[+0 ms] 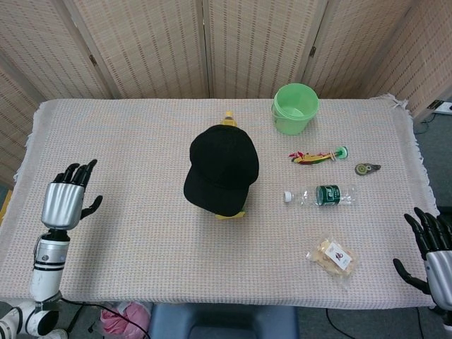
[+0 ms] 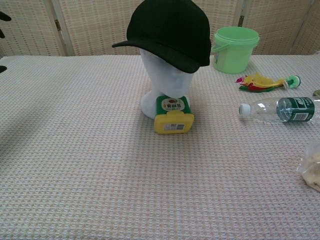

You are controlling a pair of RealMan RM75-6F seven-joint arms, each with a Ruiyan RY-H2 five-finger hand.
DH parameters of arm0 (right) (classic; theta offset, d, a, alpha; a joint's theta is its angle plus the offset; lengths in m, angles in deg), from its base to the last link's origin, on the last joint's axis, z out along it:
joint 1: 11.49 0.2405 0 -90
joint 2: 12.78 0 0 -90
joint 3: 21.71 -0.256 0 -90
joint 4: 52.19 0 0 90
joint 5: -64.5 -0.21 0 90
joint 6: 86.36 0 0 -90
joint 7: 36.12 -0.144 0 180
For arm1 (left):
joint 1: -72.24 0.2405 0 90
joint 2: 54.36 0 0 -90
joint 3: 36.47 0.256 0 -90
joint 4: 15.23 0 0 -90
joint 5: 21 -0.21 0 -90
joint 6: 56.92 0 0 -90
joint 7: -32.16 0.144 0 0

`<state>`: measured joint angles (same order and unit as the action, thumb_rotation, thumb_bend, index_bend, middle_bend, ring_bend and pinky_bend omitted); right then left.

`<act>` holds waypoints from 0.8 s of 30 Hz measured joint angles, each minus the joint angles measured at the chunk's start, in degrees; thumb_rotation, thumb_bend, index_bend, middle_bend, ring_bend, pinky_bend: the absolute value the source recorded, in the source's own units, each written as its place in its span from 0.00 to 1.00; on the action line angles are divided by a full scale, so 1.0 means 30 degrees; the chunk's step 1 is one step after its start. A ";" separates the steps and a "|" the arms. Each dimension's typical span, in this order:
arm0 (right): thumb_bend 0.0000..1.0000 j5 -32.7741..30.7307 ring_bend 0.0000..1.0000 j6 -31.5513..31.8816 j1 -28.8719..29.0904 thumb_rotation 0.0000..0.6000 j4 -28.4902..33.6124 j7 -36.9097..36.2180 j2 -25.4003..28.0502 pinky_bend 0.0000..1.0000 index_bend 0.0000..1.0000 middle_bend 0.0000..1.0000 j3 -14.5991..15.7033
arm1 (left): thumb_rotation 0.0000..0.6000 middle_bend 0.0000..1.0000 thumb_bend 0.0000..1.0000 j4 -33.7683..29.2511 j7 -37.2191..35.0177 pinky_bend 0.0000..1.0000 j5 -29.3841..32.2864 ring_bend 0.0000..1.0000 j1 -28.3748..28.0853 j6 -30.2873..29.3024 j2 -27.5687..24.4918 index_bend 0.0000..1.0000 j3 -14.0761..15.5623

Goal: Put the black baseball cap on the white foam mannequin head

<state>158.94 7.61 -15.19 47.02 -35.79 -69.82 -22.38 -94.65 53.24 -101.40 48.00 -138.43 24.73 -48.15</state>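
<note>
The black cap sits on the white foam head near the middle of the surface, its brim pointing toward 7 o'clock in the head view and toward 9 o'clock in the chest view. A yellow and green container lies on its side touching the base of the foam head at 6 o'clock. The left robot hand hovers at the 9 o'clock edge of the surface, well apart from the cap, fingers spread and upright with nothing in them. The right robot hand shows at the 4 o'clock corner, off the edge of the surface, also empty with its fingers apart. At 1 o'clock from the cap stands a green bucket. At 3 o'clock from the cap lies a red and yellow toy with a green end, and just beyond it a small dark round object. A clear plastic bottle with a green label lies on its side at 4 o'clock, its white top toward the cap. A clear snack bag rests near the front edge at 5 o'clock.
</note>
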 measured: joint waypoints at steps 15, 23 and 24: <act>0.23 -0.0782 0.00 -0.2033 0.0984 1.00 0.0329 0.0619 -0.0128 0.00 0.00 0.00 -0.0088 | 0.62 0.08 0.23 -0.4571 -0.3748 0.23 -0.1027 0.07 0.4391 -0.1500 -0.5547 0.00 0.3141; 0.24 -0.1416 0.00 -0.2821 0.1466 1.00 0.0343 0.1312 -0.0481 0.00 0.00 0.00 -0.0269 | 0.67 0.03 0.23 -0.3992 -0.3829 0.22 -0.1957 0.05 0.6554 -0.3896 -0.4224 0.00 0.3843; 0.24 -0.1474 0.00 -0.2848 0.1485 1.00 0.0354 0.1392 -0.0512 0.00 0.00 0.00 -0.0275 | 0.72 0.03 0.23 -0.4000 -0.3752 0.22 -0.1923 0.05 0.6643 -0.3948 -0.4176 0.00 0.3840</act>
<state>154.52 -0.93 -10.74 48.08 -31.62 -71.35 -23.21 -106.64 41.98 -107.17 67.93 -150.27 12.21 -36.63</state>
